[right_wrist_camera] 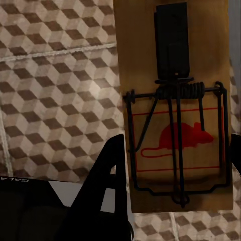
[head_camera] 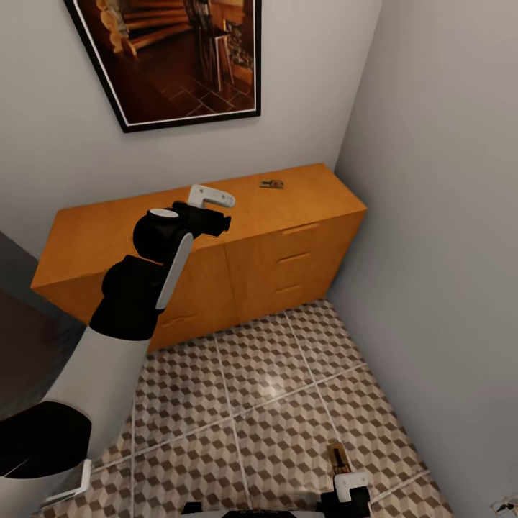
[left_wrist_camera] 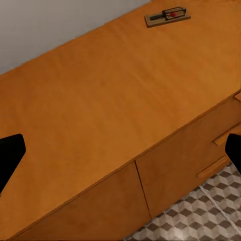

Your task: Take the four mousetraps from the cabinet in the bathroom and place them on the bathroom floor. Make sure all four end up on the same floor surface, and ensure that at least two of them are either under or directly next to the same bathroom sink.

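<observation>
Nearest the head camera, at the lower edge of its view, the right gripper [head_camera: 344,480] hangs low over the bathroom floor [head_camera: 273,403]. It is clenched on a mousetrap [head_camera: 336,457]. In the right wrist view this mousetrap [right_wrist_camera: 175,105] sits between the two dark fingers [right_wrist_camera: 103,181], its wooden base, wire spring, dark bar and red mouse print facing the camera, with the cube-patterned tiles [right_wrist_camera: 55,90] behind it.

Items in descending size:

1. Bathroom floor: large square tiles printed with brown, beige and white cubes, divided by pale grout lines. It runs from the cabinet base toward the robot.
2. Cabinet [head_camera: 108,237]: wide orange-brown chest with a flat top, standing against the back wall, its right end close to the right-hand wall. Grooved drawer fronts show on its right half.
3. Framed picture [head_camera: 173,50]: dark-framed print on the back wall, above the cabinet.
4. Left arm [head_camera: 144,288]: black and white links raised over the cabinet front edge, near the middle of the top.
5. Left gripper [head_camera: 216,205]: positioned above the cabinet top [left_wrist_camera: 115,95]. In the left wrist view its dark fingertips [left_wrist_camera: 9,155] stand wide apart at the two sides, released, with nothing between them.
6. Second mousetrap [head_camera: 271,184]: lies flat on the cabinet top, near the rear edge and toward the right end, well apart from the left gripper. The left wrist view shows it [left_wrist_camera: 167,15] with its red mark upward.
</observation>
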Controlling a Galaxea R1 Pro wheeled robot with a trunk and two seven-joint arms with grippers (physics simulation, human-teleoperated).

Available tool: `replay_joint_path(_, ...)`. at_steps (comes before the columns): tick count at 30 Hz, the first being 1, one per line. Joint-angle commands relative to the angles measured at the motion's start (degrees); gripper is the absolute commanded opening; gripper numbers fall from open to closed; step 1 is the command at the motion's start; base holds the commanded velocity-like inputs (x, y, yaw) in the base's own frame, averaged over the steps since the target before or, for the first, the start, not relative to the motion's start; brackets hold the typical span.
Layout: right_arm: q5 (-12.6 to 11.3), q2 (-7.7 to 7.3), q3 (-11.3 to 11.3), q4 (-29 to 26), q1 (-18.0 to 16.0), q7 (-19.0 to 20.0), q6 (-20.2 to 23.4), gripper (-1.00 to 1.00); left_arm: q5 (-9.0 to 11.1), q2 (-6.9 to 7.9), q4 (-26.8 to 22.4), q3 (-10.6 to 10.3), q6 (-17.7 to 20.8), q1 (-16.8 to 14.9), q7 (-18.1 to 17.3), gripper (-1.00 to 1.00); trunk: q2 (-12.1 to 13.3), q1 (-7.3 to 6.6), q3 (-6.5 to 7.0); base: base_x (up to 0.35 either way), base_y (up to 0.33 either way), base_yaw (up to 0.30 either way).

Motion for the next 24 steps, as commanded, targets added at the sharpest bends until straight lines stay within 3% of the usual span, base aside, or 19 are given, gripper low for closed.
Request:
replay_joint_path(1, -0.28, 0.01, 0.49, -0.01, -0.02, -0.42, -0.07, -1.00, 0.12, 0.02, 0.02, -0.65, 0.25, -0.05, 0.34, 1.00, -0.08, 0.06, -0.08, 0.332, 0.000, 0.000)
replay_joint_path(6, -0.28, -0.04, 0.49, -0.01, 0.00, -0.50, -0.12, -1.00, 0.14, 0.07, 0.26, -1.81, 0.25, -0.05, 0.34, 1.00, -0.08, 0.06, -0.08, 0.338, 0.000, 0.000)
replay_joint_path(18, -0.35, -0.46, 0.49, -0.01, 0.32, -0.51, -0.15, -1.00, 0.14, 0.09, 0.69, -1.99, 0.25, 0.20, 0.34, 1.00, -0.08, 0.06, -0.10, 0.338, 0.000, 0.000)
replay_joint_path(24, -0.36, -0.95, 0.49, -0.01, 0.33, -0.43, -0.15, -1.00, 0.14, 0.09, 0.74, -2.04, 0.25, 0.55, 0.34, 1.00, -0.08, 0.06, -0.33, 0.213, 0.000, 0.000)
